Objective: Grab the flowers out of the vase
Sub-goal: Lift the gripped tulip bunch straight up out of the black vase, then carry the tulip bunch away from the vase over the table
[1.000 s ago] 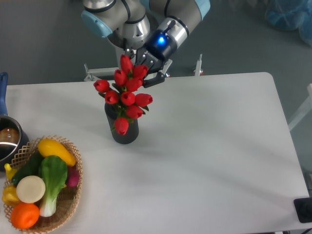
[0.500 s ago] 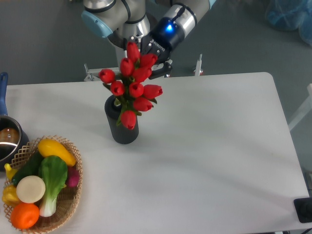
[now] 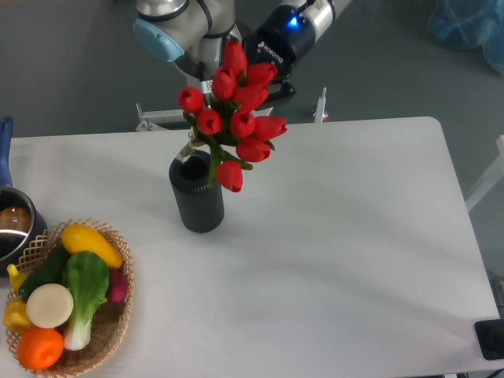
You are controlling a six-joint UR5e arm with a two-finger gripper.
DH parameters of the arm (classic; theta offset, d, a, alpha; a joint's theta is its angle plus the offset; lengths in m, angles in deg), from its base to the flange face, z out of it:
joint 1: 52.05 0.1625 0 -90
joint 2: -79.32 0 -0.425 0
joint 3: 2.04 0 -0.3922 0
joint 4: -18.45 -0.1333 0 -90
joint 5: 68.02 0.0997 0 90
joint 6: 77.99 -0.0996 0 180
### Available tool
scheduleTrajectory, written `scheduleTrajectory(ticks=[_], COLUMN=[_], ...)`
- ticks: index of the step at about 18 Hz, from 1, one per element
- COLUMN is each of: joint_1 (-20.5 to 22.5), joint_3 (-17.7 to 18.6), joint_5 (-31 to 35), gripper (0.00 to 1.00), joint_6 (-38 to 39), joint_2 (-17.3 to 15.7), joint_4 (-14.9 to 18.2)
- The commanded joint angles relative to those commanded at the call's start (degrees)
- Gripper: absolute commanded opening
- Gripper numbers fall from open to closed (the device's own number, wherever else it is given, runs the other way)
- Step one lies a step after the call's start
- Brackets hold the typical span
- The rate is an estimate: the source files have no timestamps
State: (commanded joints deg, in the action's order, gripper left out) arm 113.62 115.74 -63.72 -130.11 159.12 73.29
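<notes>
1. Gripping the flowers (image 3: 232, 126) from behind, claw (image 3: 264, 79) clamped on the bunch, fingertips hidden by buds.
2. Hanging above and just right of the vase (image 3: 198, 194) mouth, stems barely clear of the rim.
3. Risking a stem snagging the rim and tipping the vase onto the bench (image 3: 346, 236).
4. Risking slippage from a loose hold on thin stems.

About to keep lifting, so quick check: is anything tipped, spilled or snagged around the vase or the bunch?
Nothing stands out. The vase stands upright on the table, the flowers hang together above its mouth, and no bud or leaf lies loose. The gripper is mostly hidden behind them.
</notes>
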Motion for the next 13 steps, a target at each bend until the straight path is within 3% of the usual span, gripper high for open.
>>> scheduleTrajectory(ticks=[6, 10, 13], joint_1=[0.3, 0.3, 0.3], joint_3=[-1.9, -8.9, -14.1], joint_5=[0.7, 3.4, 12.1], gripper=[0.00, 0.00, 0.00], joint_6=[-0.3, -3.0, -4.4], joint_2=[0.3, 5.3, 7.9], joint_4=[-0.2, -1.3, -2.0])
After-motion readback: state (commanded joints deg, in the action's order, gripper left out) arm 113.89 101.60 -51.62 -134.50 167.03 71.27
